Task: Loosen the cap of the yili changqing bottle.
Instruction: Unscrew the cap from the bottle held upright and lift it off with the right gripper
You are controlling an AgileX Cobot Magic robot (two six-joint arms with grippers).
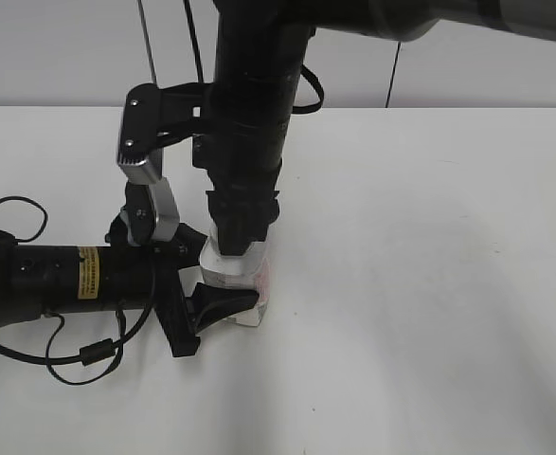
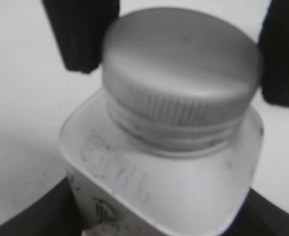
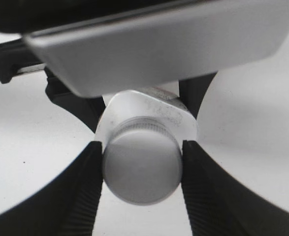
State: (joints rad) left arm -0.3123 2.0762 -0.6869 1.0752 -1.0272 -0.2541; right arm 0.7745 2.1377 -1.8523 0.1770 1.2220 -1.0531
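A: Begin with the exterior view. Where is the bottle?

B: The yili changqing bottle stands on the matte white table, left of the middle. It is squarish white plastic with a hint of reddish-pink print on its right face. The left gripper comes in low from the left on a black tubular arm with a yellow sticker, and its black jaws are clamped on the bottle's lower body. The right gripper comes straight down from above on a thick black arm and covers the top of the bottle, so the cap itself is hidden in this view.

A: And the left wrist view?

B: Very close and somewhat blurred. The cap is round and flat-topped, smooth on top, with fine vertical ribs around its rim and a ring below it. It sits on the wide neck above sloped white shoulders with faint print. Two black ribbed fingers of the right gripper stand on either side of the cap, against its rim.

A: The right wrist view?

B: Looking down on the cap, a smooth pale disc with a ribbed edge. The right gripper's curved black pads, finely grooved, press against both sides of it, closed on the cap. The bottle's rounded-square shoulder shows behind, and a brushed grey metal plate fills the top of the view.
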